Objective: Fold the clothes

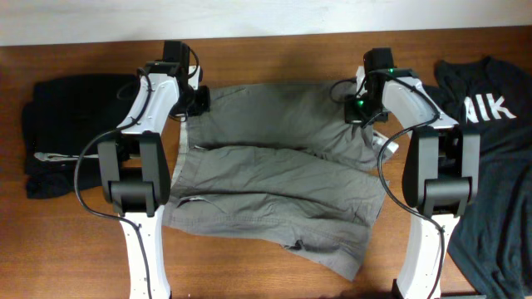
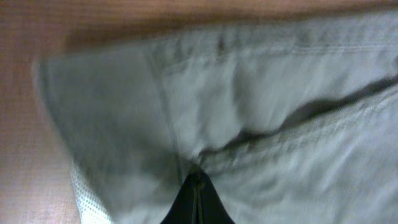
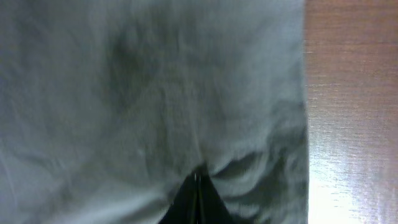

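Observation:
The grey-khaki shorts (image 1: 274,174) lie spread across the middle of the wooden table, waistband to the left, legs to the right. My left gripper (image 1: 199,101) is at the far left corner of the shorts, shut on a pinch of the fabric (image 2: 198,177). My right gripper (image 1: 359,110) is at the far right corner, shut on the leg fabric (image 3: 198,174). A small white label (image 1: 387,146) shows at the right edge. The fingertips are hidden under the arms in the overhead view.
A black garment (image 1: 62,133) lies at the left of the table. A dark T-shirt with white letters (image 1: 495,158) lies at the right. Bare wood (image 1: 75,249) runs along the front and the far edge.

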You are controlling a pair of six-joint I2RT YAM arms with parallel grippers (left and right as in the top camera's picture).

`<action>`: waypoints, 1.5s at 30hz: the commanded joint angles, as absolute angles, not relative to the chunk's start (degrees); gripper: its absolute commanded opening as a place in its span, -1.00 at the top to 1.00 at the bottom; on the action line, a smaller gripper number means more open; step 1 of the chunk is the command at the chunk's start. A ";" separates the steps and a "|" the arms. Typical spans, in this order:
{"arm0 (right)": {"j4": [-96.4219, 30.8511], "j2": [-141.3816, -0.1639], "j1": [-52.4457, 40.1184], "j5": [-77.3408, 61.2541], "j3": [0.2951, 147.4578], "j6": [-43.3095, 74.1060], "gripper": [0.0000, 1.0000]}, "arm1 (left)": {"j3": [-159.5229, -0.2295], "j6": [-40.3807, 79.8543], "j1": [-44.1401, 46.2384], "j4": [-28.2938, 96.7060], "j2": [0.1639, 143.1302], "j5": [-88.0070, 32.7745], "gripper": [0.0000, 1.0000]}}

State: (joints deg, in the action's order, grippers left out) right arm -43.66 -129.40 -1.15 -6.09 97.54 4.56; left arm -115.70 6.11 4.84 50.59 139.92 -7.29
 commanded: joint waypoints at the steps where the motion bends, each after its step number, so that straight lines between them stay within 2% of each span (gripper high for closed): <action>1: -38.83 -132.79 -1.04 -3.77 93.71 4.97 0.92 | -114.34 6.59 4.89 47.09 147.57 -6.24 0.99; 11: -21.63 -138.80 -1.06 -2.33 93.58 4.89 0.92 | -114.34 6.57 4.89 34.44 152.18 -6.24 0.99; 13: -18.74 -139.04 -1.06 -2.33 93.58 4.78 0.85 | -114.78 6.57 4.89 32.95 152.09 -6.24 0.85; 15: -16.67 -138.80 -1.06 -2.37 93.82 4.78 0.54 | -116.66 6.55 4.86 33.06 152.07 -6.24 0.74; 17: -16.58 -138.08 -1.04 -2.35 95.24 4.75 0.42 | -119.66 6.44 4.80 34.37 151.68 -6.24 0.68; 20: -17.87 -135.90 -1.04 -2.35 98.17 4.75 0.09 | -125.82 5.89 4.67 38.22 150.39 -6.24 0.48; 23: -22.31 -132.07 -1.06 -2.37 102.52 4.78 -0.61 | -133.78 5.89 4.56 43.46 147.98 -6.24 0.04; 26: -30.92 -127.33 -1.04 -2.37 106.87 4.78 -0.94 | -142.41 5.89 4.45 51.75 144.94 -6.22 -0.13; 27: -35.77 -125.27 -0.99 -2.35 108.62 4.80 -0.98 | -145.23 5.89 4.43 55.53 143.72 -6.17 -0.23; 29: -43.90 -121.71 -0.78 -2.42 111.28 4.99 -0.98 | -149.80 5.91 4.27 62.52 141.43 -6.09 -0.31; 35: -59.00 -110.06 -0.56 -2.35 112.64 5.26 -0.98 | -155.06 5.96 4.25 79.81 133.91 -6.04 -0.32; 43: -76.36 -97.82 -0.36 -2.35 112.62 10.50 -0.98 | -155.04 7.05 5.69 93.32 123.57 -6.00 -0.30; 45: -80.82 -96.49 -0.36 -2.37 112.62 11.99 -0.98 | -155.04 7.03 6.39 96.25 121.47 -5.96 -0.25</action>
State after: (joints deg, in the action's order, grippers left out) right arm -77.65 -97.95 -0.78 -2.83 112.60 8.73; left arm -154.47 6.55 5.34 93.97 125.34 -6.42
